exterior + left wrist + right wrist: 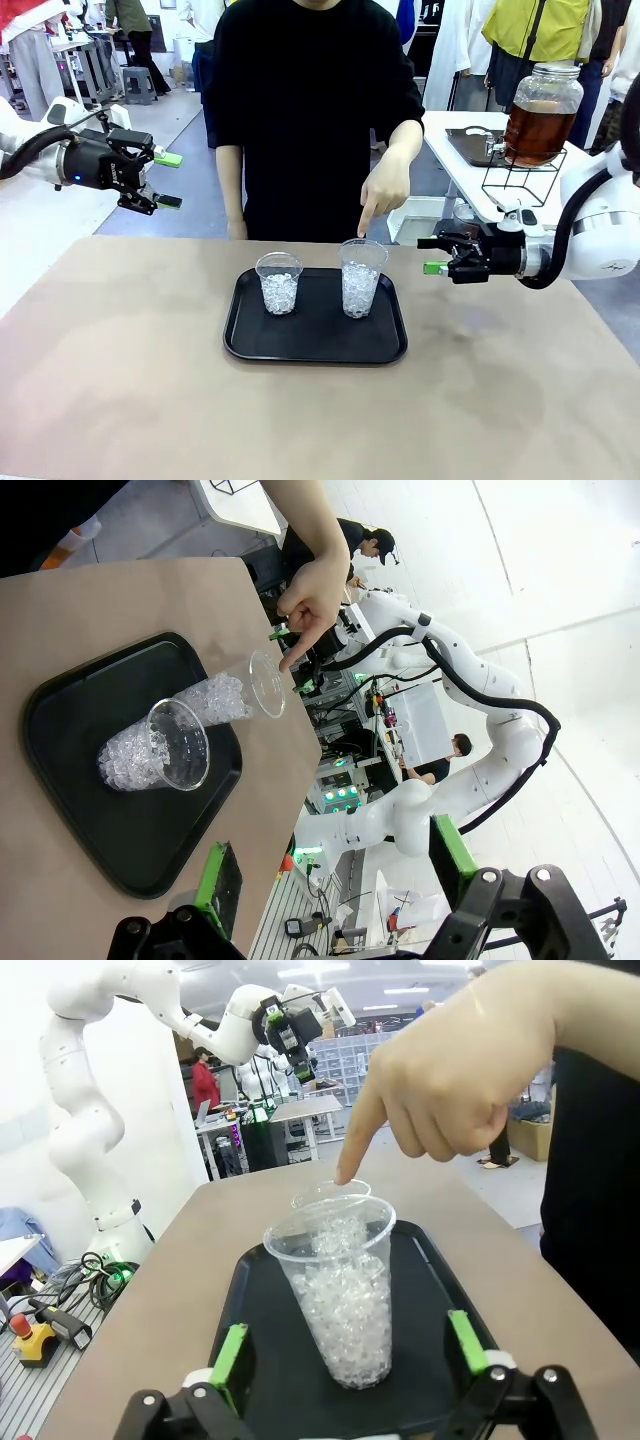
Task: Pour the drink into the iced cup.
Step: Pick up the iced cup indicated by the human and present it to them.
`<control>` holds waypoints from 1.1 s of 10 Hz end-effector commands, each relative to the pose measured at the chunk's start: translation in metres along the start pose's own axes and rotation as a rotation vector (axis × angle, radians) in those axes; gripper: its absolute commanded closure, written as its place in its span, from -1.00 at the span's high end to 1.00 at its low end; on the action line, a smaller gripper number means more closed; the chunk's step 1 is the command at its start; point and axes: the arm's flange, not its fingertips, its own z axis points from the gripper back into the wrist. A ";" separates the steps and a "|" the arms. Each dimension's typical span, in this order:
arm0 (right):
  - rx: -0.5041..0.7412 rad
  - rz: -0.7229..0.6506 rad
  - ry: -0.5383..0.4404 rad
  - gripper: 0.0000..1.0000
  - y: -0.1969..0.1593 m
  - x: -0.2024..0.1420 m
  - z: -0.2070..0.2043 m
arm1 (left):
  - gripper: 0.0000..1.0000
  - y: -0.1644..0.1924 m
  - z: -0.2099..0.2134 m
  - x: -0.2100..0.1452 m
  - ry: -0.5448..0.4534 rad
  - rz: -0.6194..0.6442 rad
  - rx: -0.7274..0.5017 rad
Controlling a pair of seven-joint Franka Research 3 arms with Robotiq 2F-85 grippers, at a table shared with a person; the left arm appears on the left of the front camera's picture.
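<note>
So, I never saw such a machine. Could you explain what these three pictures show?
Two robot arms stand at a table. The wide picture looks across it at a person; the other two come from cameras on each arm's wrist. The left gripper and the right gripper are open and empty. On the table, a black tray carries a shorter cup and a taller cup, both with ice. The person's hand points at the taller cup. The brown drink sits in a glass jar behind.
</note>
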 end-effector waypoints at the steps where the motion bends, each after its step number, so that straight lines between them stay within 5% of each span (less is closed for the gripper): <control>1: -0.001 0.057 0.000 1.00 -0.013 -0.014 -0.016 | 1.00 -0.001 0.000 0.000 -0.001 -0.009 -0.001; 11: 0.018 0.054 -0.016 1.00 -0.020 -0.038 -0.081 | 1.00 -0.001 0.000 0.000 -0.001 -0.009 -0.001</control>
